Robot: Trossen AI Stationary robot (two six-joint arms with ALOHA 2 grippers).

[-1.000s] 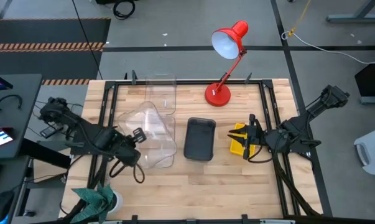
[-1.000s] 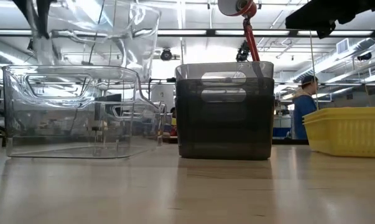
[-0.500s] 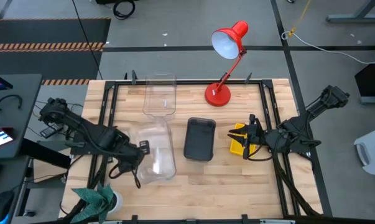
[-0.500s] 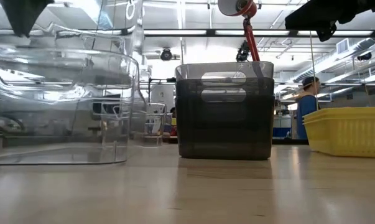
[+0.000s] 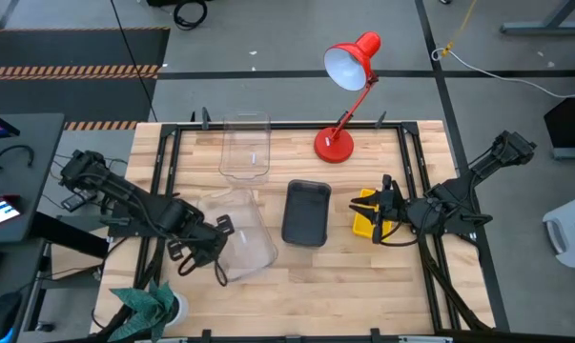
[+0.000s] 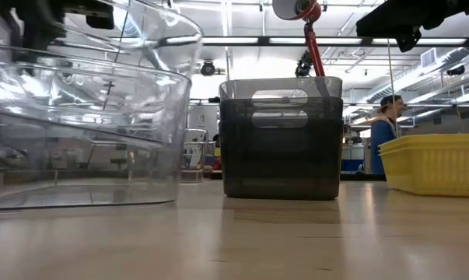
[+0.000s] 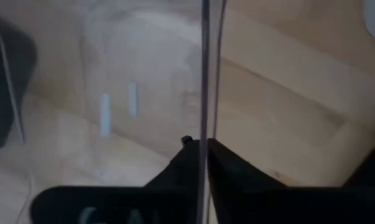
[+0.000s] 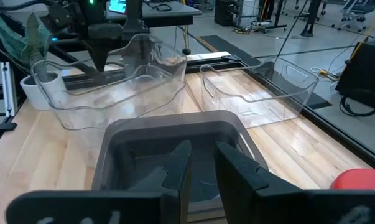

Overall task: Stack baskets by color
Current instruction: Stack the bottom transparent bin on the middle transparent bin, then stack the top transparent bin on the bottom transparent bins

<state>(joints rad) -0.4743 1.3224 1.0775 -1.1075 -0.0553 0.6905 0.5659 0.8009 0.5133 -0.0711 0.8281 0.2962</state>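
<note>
My left gripper (image 5: 218, 232) stands at the near left, pointing down, shut on a clear basket (image 5: 244, 233) that sits tilted inside a second clear basket (image 6: 78, 155) standing on the table. Another clear basket (image 5: 246, 148) stands at the far edge. A dark grey basket (image 5: 306, 211) stands in the middle. At the right a yellow basket (image 5: 363, 221) rests on the table. My right gripper (image 5: 380, 211) hovers over it, fingers a little apart, with nothing between them. My left gripper pinches the clear basket's side wall at its rim (image 7: 204, 93), one finger inside and one outside. The fingers come from above, pointing down. The basket is tilted, its lower part down in the other clear basket.
A red desk lamp (image 5: 349, 95) stands at the far edge, right of the far clear basket. A green potted plant stands at the near left corner. A person (image 6: 382, 132) shows in the room beyond. Bare wood lies along the near edge.
My left gripper has gone down and toward the near edge, tipping more steeply downward. The clear basket it carries, tilted above the table before, has sunk into the clear basket below. That lower basket has shifted toward the near edge.
</note>
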